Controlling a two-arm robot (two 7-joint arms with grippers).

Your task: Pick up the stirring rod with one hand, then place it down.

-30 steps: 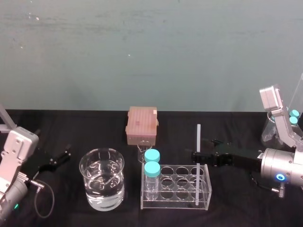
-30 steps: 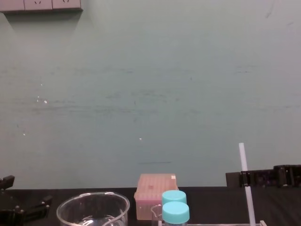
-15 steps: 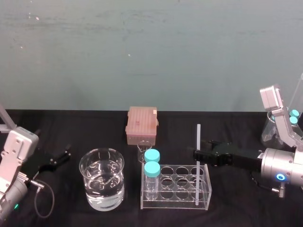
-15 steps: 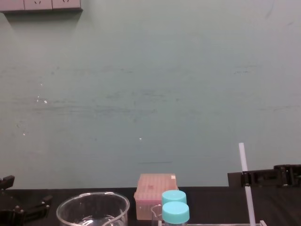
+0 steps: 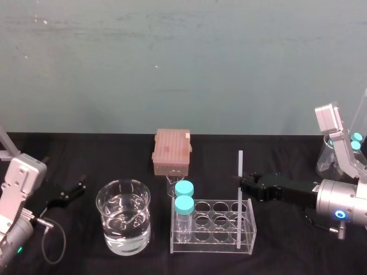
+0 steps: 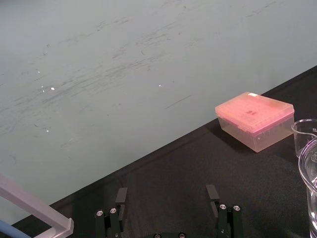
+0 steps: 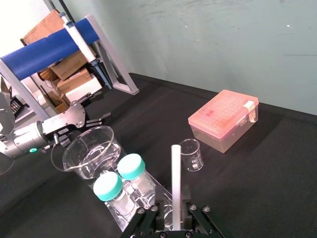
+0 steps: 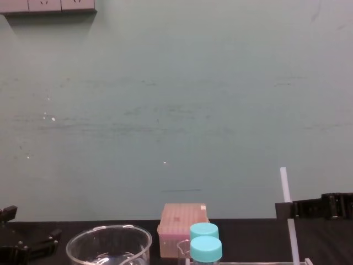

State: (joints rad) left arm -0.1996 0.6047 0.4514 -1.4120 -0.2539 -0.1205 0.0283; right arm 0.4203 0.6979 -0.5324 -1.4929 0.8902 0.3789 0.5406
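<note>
One stirring rod (image 5: 239, 197) upright in rack (image 5: 211, 248), right tool (image 7: 171, 203) splayed around it in wrist view, left tool (image 6: 167, 192) open

The right arm (image 5: 341, 209) came in from the right edge of the head view, its silver wrist section level and pointing toward the centre, with a grey link rising behind it. The right gripper (image 5: 245, 184) reached out flat at mid-right, its slim black jaws parted in a narrow V. The left arm (image 5: 20, 186) sat low in the lower left corner, wrist angled up and inward. The left gripper (image 5: 74, 192) rested near the left edge with its fingers spread apart, holding nothing.
</note>
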